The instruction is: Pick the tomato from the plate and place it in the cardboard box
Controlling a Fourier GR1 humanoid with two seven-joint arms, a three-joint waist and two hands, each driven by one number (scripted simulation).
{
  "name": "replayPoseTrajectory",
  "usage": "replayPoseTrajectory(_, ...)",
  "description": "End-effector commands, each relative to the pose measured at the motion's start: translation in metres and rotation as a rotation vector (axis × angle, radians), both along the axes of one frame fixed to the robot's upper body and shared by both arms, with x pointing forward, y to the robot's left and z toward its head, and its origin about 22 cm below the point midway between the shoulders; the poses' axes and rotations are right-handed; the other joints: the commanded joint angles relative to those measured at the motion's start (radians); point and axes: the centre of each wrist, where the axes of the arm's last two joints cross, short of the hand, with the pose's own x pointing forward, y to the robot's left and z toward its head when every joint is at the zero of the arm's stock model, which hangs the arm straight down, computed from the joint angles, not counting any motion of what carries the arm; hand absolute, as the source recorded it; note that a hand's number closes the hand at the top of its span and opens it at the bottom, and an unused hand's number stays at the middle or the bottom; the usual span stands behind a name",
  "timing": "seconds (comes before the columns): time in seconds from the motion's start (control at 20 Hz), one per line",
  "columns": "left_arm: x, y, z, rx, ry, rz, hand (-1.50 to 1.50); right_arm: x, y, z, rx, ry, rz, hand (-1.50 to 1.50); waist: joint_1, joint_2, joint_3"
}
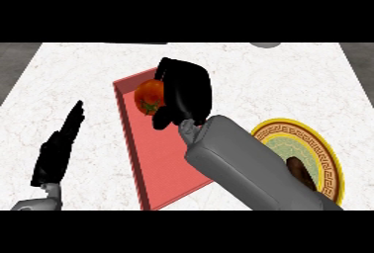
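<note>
Right hand (pixel 186 94): fingers curled round tomato (pixel 149 97), over far end of box (pixel 157 163) (red-walled). Step: placing. Next: lower, release. Left hand (pixel 58 148): fingers straight, resting.

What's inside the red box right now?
The tomato is over the far end of the box, with the right hand curled round it. The hand and forearm cover the box's right side, so whether the tomato touches the floor is hidden.

Right hand (pixel 186 91) hides part of the tomato (pixel 150 96).
</note>
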Motion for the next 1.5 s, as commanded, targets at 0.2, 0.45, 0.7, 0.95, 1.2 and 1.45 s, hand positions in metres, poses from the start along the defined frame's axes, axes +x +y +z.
replayPoseTrajectory(0.2,-0.003,0.002,0.009,0.008,-0.006,0.002,0.0,0.042,-0.007,-0.051,0.08,0.11,-0.123,-1.5,0.015,0.004,0.001)
replayPoseTrajectory(0.45,0.006,0.007,0.008,-0.004,-0.011,-0.01,0.0,0.045,-0.004,-0.072,0.127,0.091,-0.11,-1.5,0.024,0.006,0.001)
replayPoseTrajectory(0.7,0.006,-0.008,-0.005,0.002,0.002,-0.02,0.0,0.049,-0.003,-0.055,0.347,-0.053,-0.16,-1.5,0.023,0.008,0.001)
replayPoseTrajectory(0.95,0.006,0.0,0.008,0.008,-0.015,0.003,0.0,0.056,-0.017,-0.048,0.559,-0.195,-0.253,-1.5,0.005,0.003,0.002)
replayPoseTrajectory(1.2,-0.014,0.0,-0.008,-0.005,0.011,0.057,0.0,0.043,-0.043,-0.046,0.751,-0.274,-0.276,-1.5,-0.04,-0.012,0.002)
replayPoseTrajectory(1.45,-0.014,0.024,0.002,0.01,0.022,0.054,0.0,0.052,-0.119,-0.031,0.759,-0.34,-0.369,-1.5,-0.057,-0.015,0.001)
